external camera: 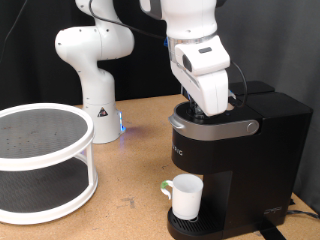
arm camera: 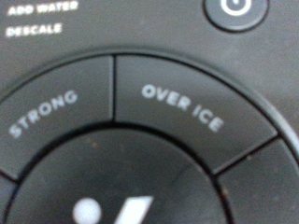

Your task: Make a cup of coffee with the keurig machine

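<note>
The black keurig machine [external camera: 250,150] stands at the exterior view's right, its brew head closed. The white cup [external camera: 186,196], with a greenish bit at its handle side, stands on the drip tray [external camera: 200,230] under the brew head. My gripper [external camera: 215,108] points down onto the top of the brew head, at or just above the button panel. Its fingertips are hidden behind the hand and the machine's rim. The wrist view is filled by the machine's top [arm camera: 140,37], very close: the STRONG button [arm camera: 47,117], the OVER ICE button [arm camera: 182,107] and a round power button [arm camera: 235,9]. No fingers show there.
A white round two-tier rack [external camera: 40,150] stands at the exterior view's left on the wooden table [external camera: 130,180]. The white robot base [external camera: 95,70] stands behind it. A cable runs from the machine's lower right side [external camera: 290,210].
</note>
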